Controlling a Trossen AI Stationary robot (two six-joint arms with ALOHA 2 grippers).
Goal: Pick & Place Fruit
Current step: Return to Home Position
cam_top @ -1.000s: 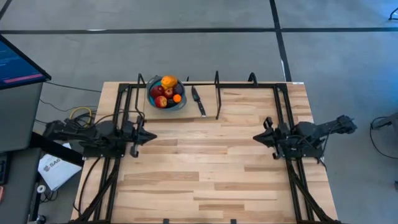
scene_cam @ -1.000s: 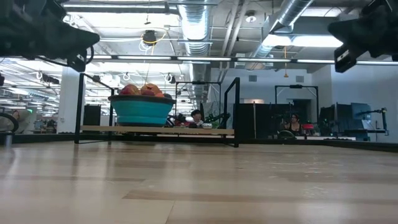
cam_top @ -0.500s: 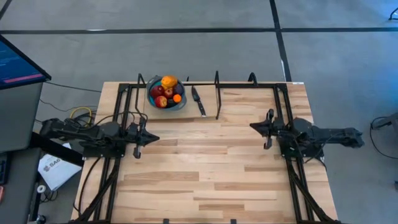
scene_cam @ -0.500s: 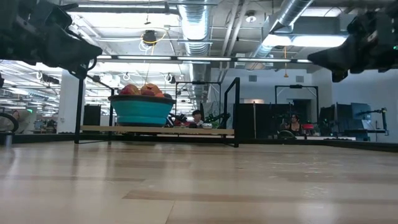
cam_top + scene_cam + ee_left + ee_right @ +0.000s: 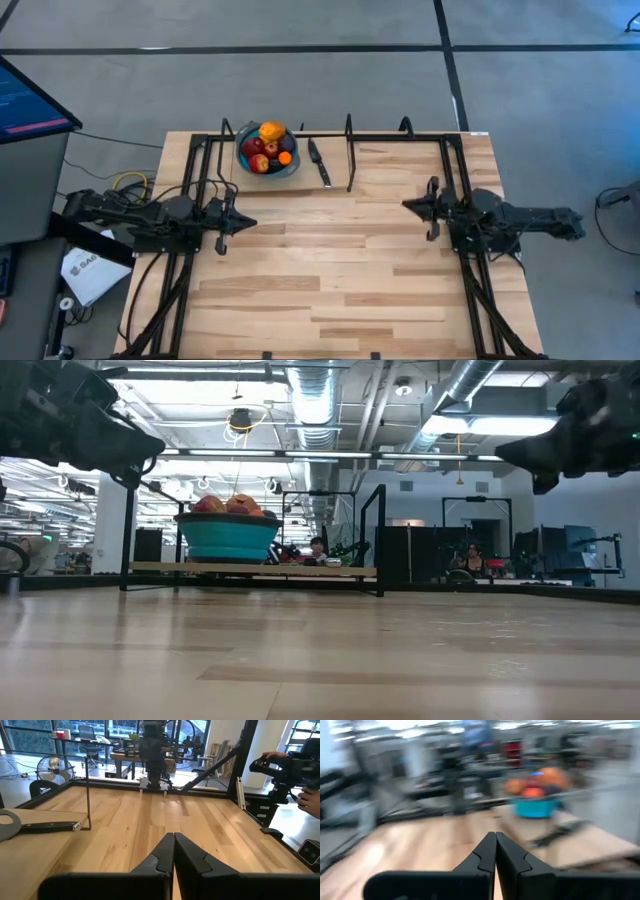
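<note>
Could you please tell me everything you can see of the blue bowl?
The round blue bowl, plastic-looking with a grey rim, stands upright on the raised wooden shelf at the far left of the table. Fruit in red, orange, yellow and dark purple is heaped above its rim. A knife lies beside it, apart.

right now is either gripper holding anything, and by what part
Nothing is held. The left gripper and right gripper are both shut on nothing, out over the table. The fruit lies in the bowl.
</note>
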